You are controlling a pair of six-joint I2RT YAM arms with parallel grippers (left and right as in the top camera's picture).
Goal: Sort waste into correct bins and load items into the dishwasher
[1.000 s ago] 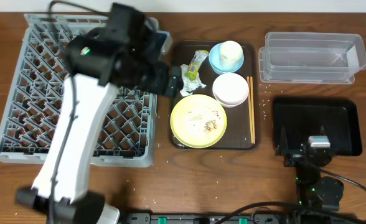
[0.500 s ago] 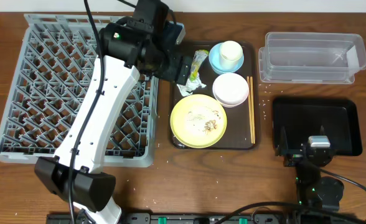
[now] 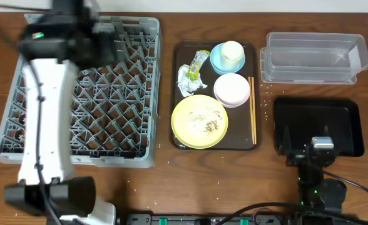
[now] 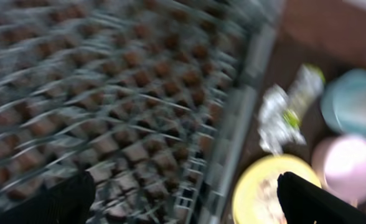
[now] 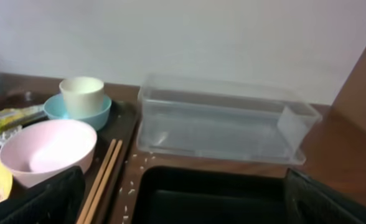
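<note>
The snack wrapper [image 3: 199, 62], yellow-green, lies at the far left corner of the brown serving tray [image 3: 179, 134], its near end touching the crumpled white paper [image 3: 188, 80]. Just in front of them the pale yellow plate [image 3: 199, 120] carries rice-like crumbs [image 3: 208, 124]. More crumbs are scattered on the desk [image 3: 171, 181] between the brown serving tray and the two bins. The pink bowl [image 3: 232, 89] stands just beyond the plate, toward the right. Behind it the cream cup [image 3: 232, 53] sits upright inside the light blue bowl [image 3: 216, 61]. The chopsticks [image 3: 253, 109] lie along the right edge of the brown serving tray. Further right, the clear tub [image 3: 314, 59] is at the back and the black tray [image 3: 318, 119] is in front of it, a little apart. The grey dish rack [image 3: 109, 125] fills the left of the desk, just beside the brown serving tray.

The left arm [image 3: 43, 125] reaches over the far left part of the dish rack. Its wrist view is blurred, yet the left fingers [image 4: 58, 202] show wide apart with nothing between them. That view looks across the dish rack toward the wrapper, paper and plate. The right arm [image 3: 320, 187] is at the near edge of the desk, in front of the black tray. The right fingers [image 5: 40, 202] are also spread wide and hold nothing, facing over the black tray toward the clear tub.
</note>
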